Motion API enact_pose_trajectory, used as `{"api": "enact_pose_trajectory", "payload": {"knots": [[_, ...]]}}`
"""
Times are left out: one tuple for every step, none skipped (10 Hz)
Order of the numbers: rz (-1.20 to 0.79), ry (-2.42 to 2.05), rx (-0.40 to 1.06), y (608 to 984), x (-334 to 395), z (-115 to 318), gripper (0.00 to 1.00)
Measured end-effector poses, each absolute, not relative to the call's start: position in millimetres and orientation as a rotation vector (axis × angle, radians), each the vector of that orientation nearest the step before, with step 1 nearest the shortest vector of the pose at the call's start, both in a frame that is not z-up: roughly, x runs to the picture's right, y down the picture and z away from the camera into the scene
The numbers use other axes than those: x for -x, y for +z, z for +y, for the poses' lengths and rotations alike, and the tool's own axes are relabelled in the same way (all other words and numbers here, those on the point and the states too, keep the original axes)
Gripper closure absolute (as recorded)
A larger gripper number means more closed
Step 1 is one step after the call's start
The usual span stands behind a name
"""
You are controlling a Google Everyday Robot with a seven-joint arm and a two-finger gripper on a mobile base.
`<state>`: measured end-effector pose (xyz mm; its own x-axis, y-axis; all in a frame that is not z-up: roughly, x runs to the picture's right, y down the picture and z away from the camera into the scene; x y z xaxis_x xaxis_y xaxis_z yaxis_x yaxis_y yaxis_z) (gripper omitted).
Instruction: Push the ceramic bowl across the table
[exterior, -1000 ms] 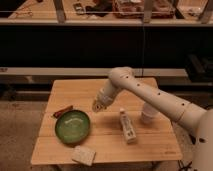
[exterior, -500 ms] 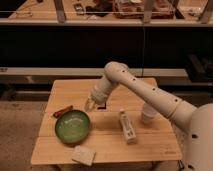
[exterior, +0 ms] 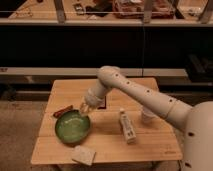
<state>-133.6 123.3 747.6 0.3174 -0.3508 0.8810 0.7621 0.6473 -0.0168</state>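
The green ceramic bowl [exterior: 73, 126] sits on the left part of the light wooden table [exterior: 115, 145]. My gripper [exterior: 84, 109] hangs at the end of the white arm, just above the bowl's far right rim. Whether it touches the rim I cannot tell.
A reddish-brown bar [exterior: 63, 111] lies just behind the bowl on the left. A pale sponge-like block [exterior: 83, 155] lies near the front edge. A white bottle [exterior: 127, 126] lies right of the bowl, and a small white cup [exterior: 147, 114] stands further right. A dark counter runs behind the table.
My arm has swung left, bringing the gripper from above the table's middle to the bowl's far right rim. The bowl has not visibly moved.
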Motion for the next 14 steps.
{"api": "enact_pose_trajectory", "payload": {"knots": [[-0.996, -0.772, 0.472, 753, 144, 129, 1.0], [-0.979, -0.773, 0.461, 762, 154, 134, 1.0], [-0.938, -0.785, 0.446, 774, 162, 138, 1.0], [-0.902, -0.793, 0.431, 783, 164, 136, 1.0], [-0.859, -0.804, 0.416, 793, 164, 135, 1.0], [-0.817, -0.824, 0.404, 800, 164, 133, 1.0], [-0.799, -0.84, 0.403, 803, 164, 135, 1.0], [-0.787, -0.864, 0.41, 805, 163, 141, 1.0], [-0.784, -0.886, 0.429, 805, 162, 151, 1.0], [-0.785, -0.895, 0.444, 805, 161, 159, 1.0], [-0.788, -0.899, 0.46, 807, 159, 166, 1.0], [-0.796, -0.896, 0.481, 807, 156, 173, 1.0], [-0.804, -0.888, 0.499, 809, 152, 178, 1.0], [-0.807, -0.881, 0.51, 811, 150, 181, 1.0]]}}
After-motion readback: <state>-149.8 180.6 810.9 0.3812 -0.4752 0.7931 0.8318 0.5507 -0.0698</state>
